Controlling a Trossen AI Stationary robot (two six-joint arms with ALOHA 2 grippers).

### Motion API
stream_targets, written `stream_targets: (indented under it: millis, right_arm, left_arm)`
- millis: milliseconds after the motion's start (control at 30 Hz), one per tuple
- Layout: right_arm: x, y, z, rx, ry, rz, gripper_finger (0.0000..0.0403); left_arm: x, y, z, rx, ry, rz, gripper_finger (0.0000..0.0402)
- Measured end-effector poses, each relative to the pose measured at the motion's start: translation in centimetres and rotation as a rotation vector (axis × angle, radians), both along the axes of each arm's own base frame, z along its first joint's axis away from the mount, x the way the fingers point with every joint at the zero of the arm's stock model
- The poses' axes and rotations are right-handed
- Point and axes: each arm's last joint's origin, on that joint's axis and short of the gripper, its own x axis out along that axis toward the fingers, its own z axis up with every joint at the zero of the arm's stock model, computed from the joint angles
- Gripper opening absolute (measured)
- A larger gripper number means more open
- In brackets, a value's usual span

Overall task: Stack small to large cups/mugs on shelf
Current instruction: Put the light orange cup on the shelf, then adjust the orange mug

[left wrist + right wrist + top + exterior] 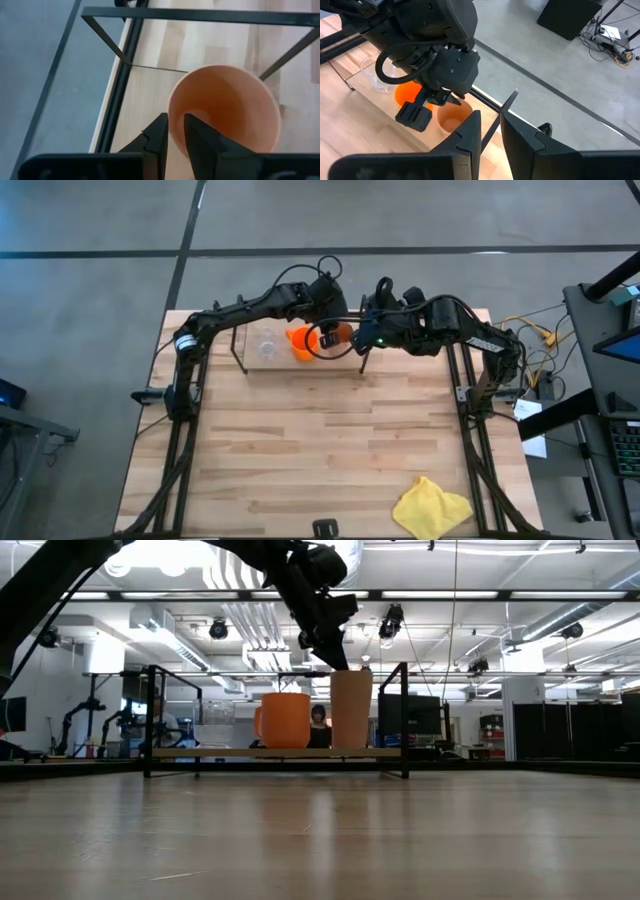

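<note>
The black wire shelf stands at the table's far edge. On it stand, from left to right, a clear glass, an orange mug and a terracotta-tan tumbler, all upright on their bases. My left gripper reaches down from above onto the tumbler and is part open around its rim. My right gripper hovers at the shelf's right end with a narrow gap between its fingers. It faces the left gripper and the cups. My left gripper straddles the tumbler's rim, not yet pinching it, with one finger outside the wall and one inside. It comes from above, slanting down. The tumbler stands upright with its base on the shelf. My right gripper: the shelf's end post runs toward the gap between its fingers; whether they touch it I cannot tell.
A yellow cloth lies near the table's near right corner. The wide wooden tabletop in front of the shelf holds nothing else. Both arms crowd the shelf's right half; cables and equipment stand off the table's right side.
</note>
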Motion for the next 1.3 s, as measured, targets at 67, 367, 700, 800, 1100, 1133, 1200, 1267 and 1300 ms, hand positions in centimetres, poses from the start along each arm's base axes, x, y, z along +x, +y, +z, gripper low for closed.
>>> stream_targets:
  millis: [67, 367, 700, 800, 1100, 1133, 1200, 1267, 1300]
  right_arm:
    - [0.0, 0.0, 0.0, 0.0, 0.001, 0.0, 0.0068]
    - [0.0, 0.0, 0.0, -0.004, 0.008, 0.007, 0.0068]
    - [-0.3, 0.1, 0.3, -0.011, 0.012, 0.02, 0.0065]
    - [-0.7, 0.3, 0.5, -0.003, 0.019, 0.052, 0.0053]
    - [-1.2, 1.9, 0.8, 0.062, -0.003, 0.134, 0.0009]
    - [-1.0, 2.1, 0.7, 0.078, -0.002, 0.145, 0.0009]
    - [-0.5, 2.5, 0.3, 0.107, 0.013, 0.17, 0.0009]
    - [0.1, 2.9, -0.4, 0.12, 0.038, 0.187, 0.0009]
    - [0.4, 3.1, -0.7, 0.121, 0.049, 0.19, 0.0009]
  left_arm:
    - [0.1, 0.0, 0.1, 0.005, -0.01, 0.0, 0.0049]
    - [-0.2, 0.6, 0.1, 0.068, 0.02, 0.069, 0.0049]
    - [-3.3, -2.5, 2.8, 0.016, 0.137, 0.03, 0.0049]
    - [-5.1, -4.4, 4.3, -0.038, 0.173, 0.05, 0.0038]
    - [-8.6, -9.0, 7.2, -0.15, 0.099, 0.106, 0.0001]
    - [-8.8, -9.2, 7.1, -0.179, 0.095, 0.134, 0.0001]
    - [-9.1, -9.6, 6.6, -0.233, 0.088, 0.174, 0.0001]
    - [-9.0, -9.9, 5.7, -0.254, 0.112, 0.192, 0.0]
    - [-8.9, -9.9, 5.2, -0.261, 0.124, 0.199, 0.0]
